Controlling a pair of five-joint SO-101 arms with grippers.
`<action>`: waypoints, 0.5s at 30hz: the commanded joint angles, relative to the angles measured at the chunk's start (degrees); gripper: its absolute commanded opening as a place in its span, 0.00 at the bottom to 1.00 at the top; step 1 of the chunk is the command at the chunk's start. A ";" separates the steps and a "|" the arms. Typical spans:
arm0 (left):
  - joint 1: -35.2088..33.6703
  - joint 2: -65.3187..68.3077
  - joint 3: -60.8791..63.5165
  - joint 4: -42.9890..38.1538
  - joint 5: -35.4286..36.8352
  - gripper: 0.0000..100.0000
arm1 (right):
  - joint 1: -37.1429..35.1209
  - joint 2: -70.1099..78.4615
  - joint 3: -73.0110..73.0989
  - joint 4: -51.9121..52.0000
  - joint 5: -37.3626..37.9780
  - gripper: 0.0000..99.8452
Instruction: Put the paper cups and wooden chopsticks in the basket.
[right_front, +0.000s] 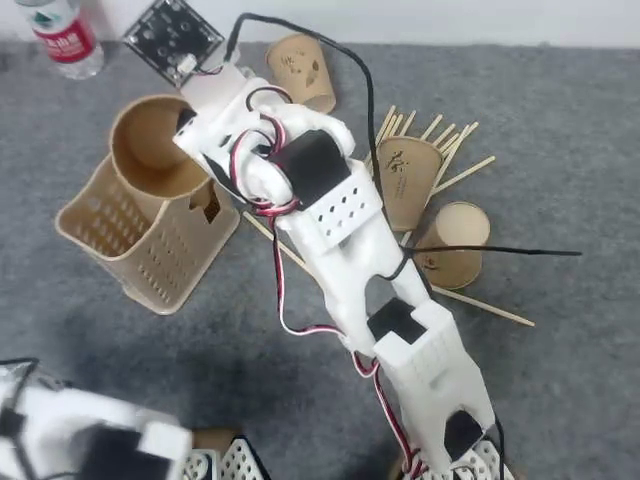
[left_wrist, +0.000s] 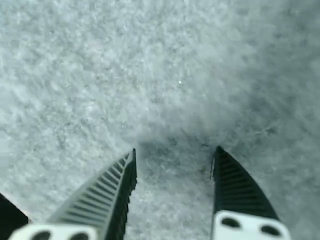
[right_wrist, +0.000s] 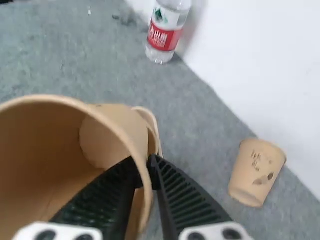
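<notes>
My right gripper (right_front: 197, 128) (right_wrist: 145, 169) is shut on the rim of a brown paper cup (right_front: 148, 148) (right_wrist: 55, 150), holding it mouth-up over the top of the beige basket (right_front: 140, 250). A second cup (right_front: 302, 70) (right_wrist: 255, 170) lies beyond the arm near the wall. A third lies on its side among scattered wooden chopsticks (right_front: 450, 150), and one more cup (right_front: 455, 242) lies just in front of it. My left gripper (left_wrist: 175, 167) is open over bare grey carpet, and its arm (right_front: 80, 435) is at the near left corner.
A water bottle (right_front: 62, 35) (right_wrist: 167, 27) stands by the white wall at the far left. A black circuit board (right_front: 170, 35) on the right arm shows beside it. Several loose chopsticks lie right of the right arm. Grey carpet covers the table.
</notes>
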 joint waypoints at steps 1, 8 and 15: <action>1.05 -14.24 6.73 -1.76 0.09 0.24 | 1.01 -0.13 -1.93 -0.57 -0.35 0.03; 5.19 -32.35 16.40 -1.76 -0.18 0.24 | 0.40 0.75 -0.62 0.57 -0.35 0.31; 5.19 -43.43 21.14 -1.23 -0.18 0.24 | 0.48 -0.04 -2.29 0.66 -0.26 0.26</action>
